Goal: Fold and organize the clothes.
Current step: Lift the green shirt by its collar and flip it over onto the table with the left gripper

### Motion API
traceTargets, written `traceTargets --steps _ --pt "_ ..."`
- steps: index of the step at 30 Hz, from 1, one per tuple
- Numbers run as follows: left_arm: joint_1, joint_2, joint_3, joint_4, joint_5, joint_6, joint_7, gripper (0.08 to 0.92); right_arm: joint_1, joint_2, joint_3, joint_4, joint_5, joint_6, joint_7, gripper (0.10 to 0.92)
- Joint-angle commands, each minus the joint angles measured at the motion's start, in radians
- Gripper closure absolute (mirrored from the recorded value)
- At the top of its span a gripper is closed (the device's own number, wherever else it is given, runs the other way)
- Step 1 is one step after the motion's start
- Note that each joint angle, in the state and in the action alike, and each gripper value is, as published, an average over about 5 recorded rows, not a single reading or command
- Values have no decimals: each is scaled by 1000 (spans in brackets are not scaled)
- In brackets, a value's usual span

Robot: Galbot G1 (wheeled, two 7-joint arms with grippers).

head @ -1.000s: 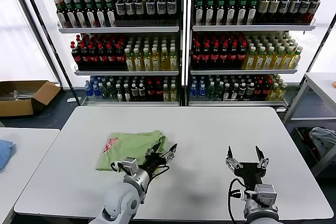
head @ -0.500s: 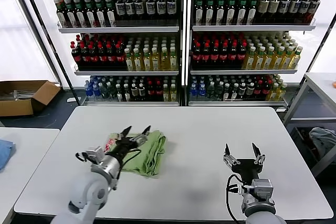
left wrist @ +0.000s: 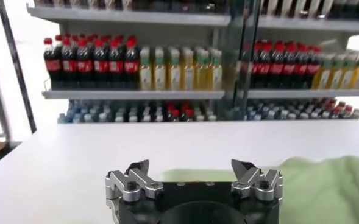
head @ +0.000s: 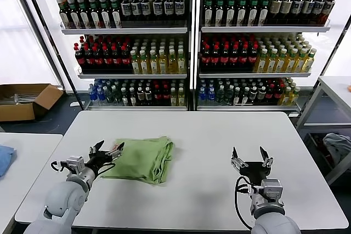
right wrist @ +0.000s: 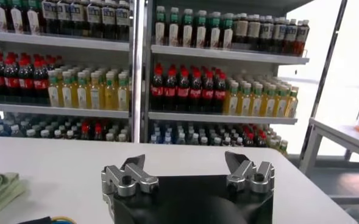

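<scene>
White table [head: 208, 135], left tool [head: 107, 150] wide open, seemingly empty, beside shirt [head: 143, 157]

From overhead we look down across the white table [head: 219, 135] toward its far edge; both wrist cameras sit low near the near edge — all three share the bottle shelves [head: 189, 42].

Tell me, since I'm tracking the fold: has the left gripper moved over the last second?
Yes. The left gripper has swung from the shirt's right edge across to its left edge, toward the table's left side.
</scene>
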Motion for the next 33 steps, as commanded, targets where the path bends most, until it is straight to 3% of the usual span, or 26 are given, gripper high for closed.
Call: traceTargets --steps 1,19,33 --pt "-2 14 -19 86 16 4 34 177 11 4 -8 -10 9 -6 -2 203" --pt "8 -23 20 105 -14 22 63 193 -26 47 -24 -11 -38 17 -17 203" --pt "9 -43 24 109 -8 6 71 580 -21 49 -20 -17 -46 22 -17 203"
